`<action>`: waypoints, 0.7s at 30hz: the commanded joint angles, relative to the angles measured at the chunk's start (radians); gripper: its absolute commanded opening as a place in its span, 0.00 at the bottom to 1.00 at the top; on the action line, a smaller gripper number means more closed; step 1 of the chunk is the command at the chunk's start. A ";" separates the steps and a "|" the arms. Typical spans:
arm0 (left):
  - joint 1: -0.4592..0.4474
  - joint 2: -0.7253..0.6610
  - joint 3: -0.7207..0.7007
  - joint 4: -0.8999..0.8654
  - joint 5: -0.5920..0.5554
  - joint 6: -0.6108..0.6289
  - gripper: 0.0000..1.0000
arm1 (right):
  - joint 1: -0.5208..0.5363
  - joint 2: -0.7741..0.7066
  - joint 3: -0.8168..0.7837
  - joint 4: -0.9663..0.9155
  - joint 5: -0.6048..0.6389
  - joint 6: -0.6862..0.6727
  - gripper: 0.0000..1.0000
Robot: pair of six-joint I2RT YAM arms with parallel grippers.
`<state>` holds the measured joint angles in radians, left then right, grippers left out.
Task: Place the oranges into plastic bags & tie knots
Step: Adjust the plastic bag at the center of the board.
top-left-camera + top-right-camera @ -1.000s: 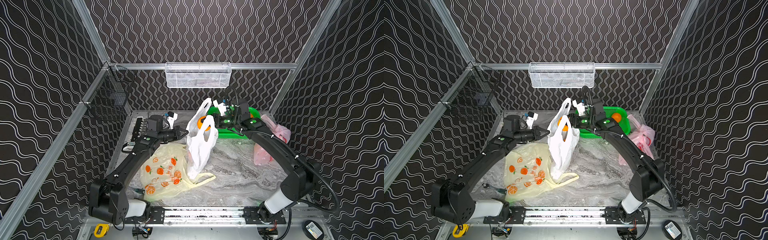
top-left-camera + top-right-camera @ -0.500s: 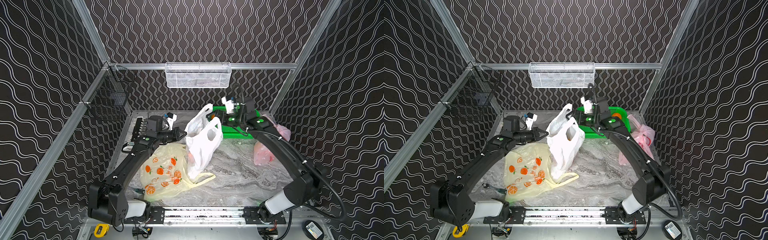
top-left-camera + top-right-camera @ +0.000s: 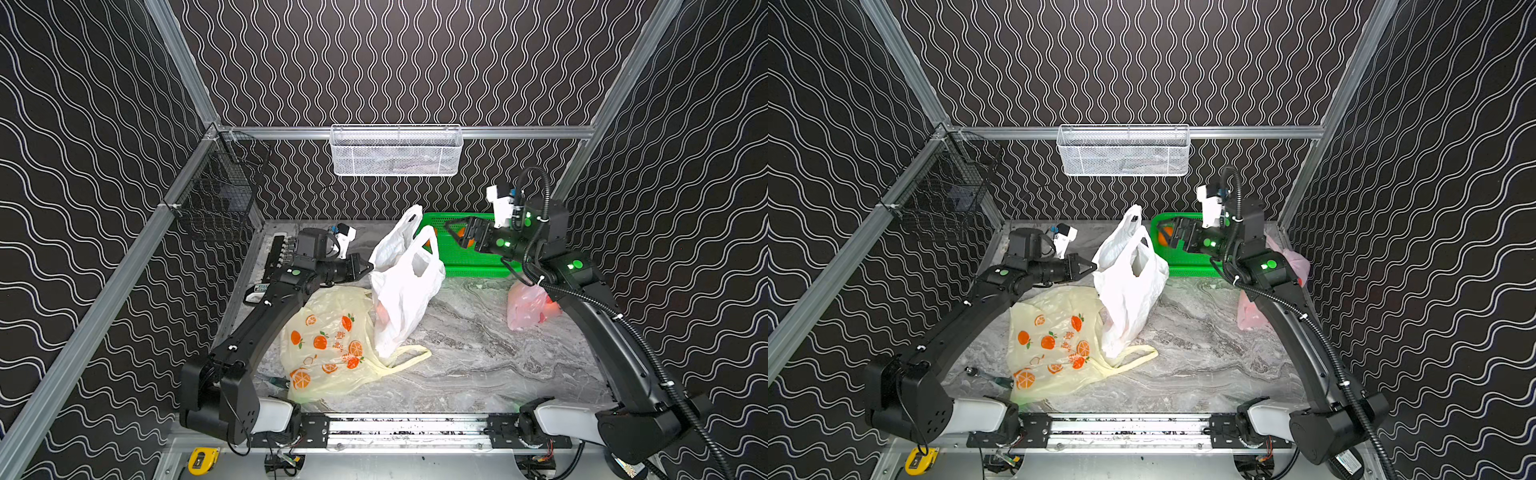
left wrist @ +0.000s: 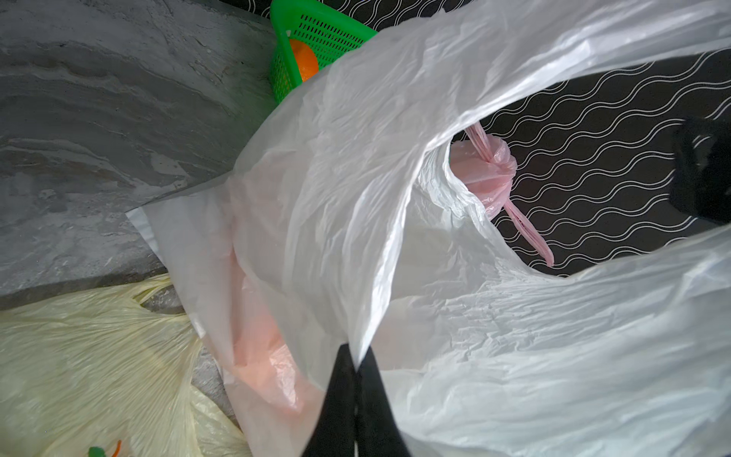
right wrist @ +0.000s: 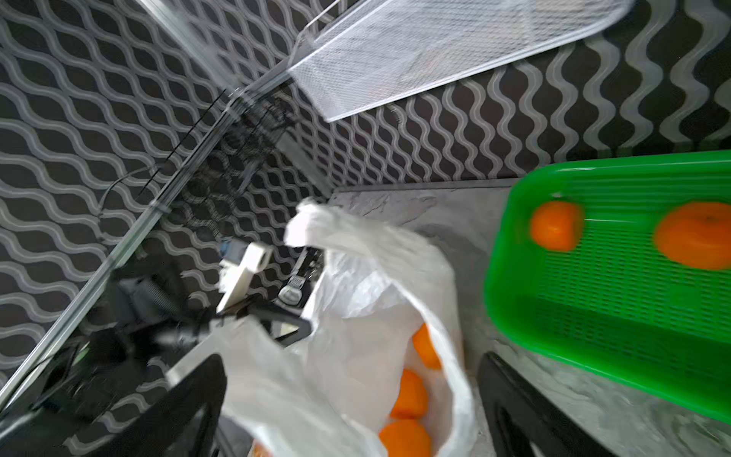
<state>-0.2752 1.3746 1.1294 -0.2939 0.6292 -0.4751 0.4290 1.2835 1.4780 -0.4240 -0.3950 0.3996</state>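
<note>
High overviews; wrist close-ups of white bag [image 4: 395, 158]

The white bag [image 3: 405, 291] is thin, crinkled plastic film with a soft sheen. The yellow bag [image 3: 328, 345] is similar film, finely creased, and the pink bag [image 3: 528, 307] is glossier. The green basket [image 3: 469, 266] is shiny perforated plastic. The surface [image 3: 478, 357] looks smooth, grey and marbled. The mesh basket [image 3: 397, 151] is white wire.

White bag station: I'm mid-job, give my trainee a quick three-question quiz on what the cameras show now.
1. True or false: the left gripper is shut on the white bag.
2. The right gripper is: A open and empty; B shut and empty; C shut on the white bag.
3. Which bag is already tied in a knot?
Key: 1 true; 2 A; 3 the pink bag.
</note>
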 commanded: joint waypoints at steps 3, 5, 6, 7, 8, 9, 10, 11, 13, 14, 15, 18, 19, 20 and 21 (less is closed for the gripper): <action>0.002 0.007 0.008 0.006 0.006 0.020 0.00 | 0.126 -0.039 -0.013 0.017 0.226 0.080 1.00; 0.002 0.009 0.011 0.008 0.003 0.020 0.00 | 0.181 -0.052 -0.031 0.030 0.339 0.144 1.00; 0.002 0.009 0.011 0.011 0.003 0.016 0.00 | 0.204 -0.042 -0.021 0.012 0.392 0.161 1.00; 0.002 0.012 0.011 0.012 0.006 0.016 0.00 | 0.234 -0.024 0.002 -0.027 0.461 0.181 1.00; 0.002 0.015 0.013 0.013 0.007 0.017 0.00 | 0.259 -0.003 0.024 -0.058 0.506 0.192 1.00; 0.002 0.017 0.013 0.013 0.008 0.016 0.00 | 0.280 0.015 0.038 -0.072 0.539 0.194 1.00; 0.003 0.020 0.015 0.012 0.009 0.018 0.00 | 0.301 0.036 0.051 -0.086 0.565 0.197 1.00; 0.003 0.020 0.016 0.009 0.010 0.021 0.00 | 0.318 0.054 0.064 -0.093 0.583 0.199 1.00; 0.002 0.021 0.021 0.001 0.011 0.027 0.00 | 0.345 0.092 0.100 -0.122 0.627 0.197 1.00; 0.002 0.023 0.024 -0.003 0.010 0.032 0.00 | 0.358 0.113 0.121 -0.142 0.658 0.197 0.98; 0.002 0.024 0.027 -0.009 0.010 0.036 0.00 | 0.366 0.131 0.143 -0.160 0.681 0.192 0.96; 0.003 0.027 0.032 -0.011 0.013 0.041 0.00 | 0.381 0.179 0.196 -0.197 0.743 0.178 0.88; 0.002 0.029 0.033 -0.011 0.015 0.040 0.00 | 0.382 0.191 0.211 -0.208 0.761 0.176 0.85; 0.003 0.029 0.036 -0.012 0.016 0.041 0.00 | 0.385 0.201 0.223 -0.216 0.778 0.174 0.80; 0.002 0.029 0.036 -0.013 0.016 0.042 0.00 | 0.386 0.207 0.230 -0.219 0.786 0.170 0.76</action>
<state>-0.2752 1.4036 1.1534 -0.3092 0.6327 -0.4603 0.8108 1.4769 1.6825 -0.5968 0.2962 0.5671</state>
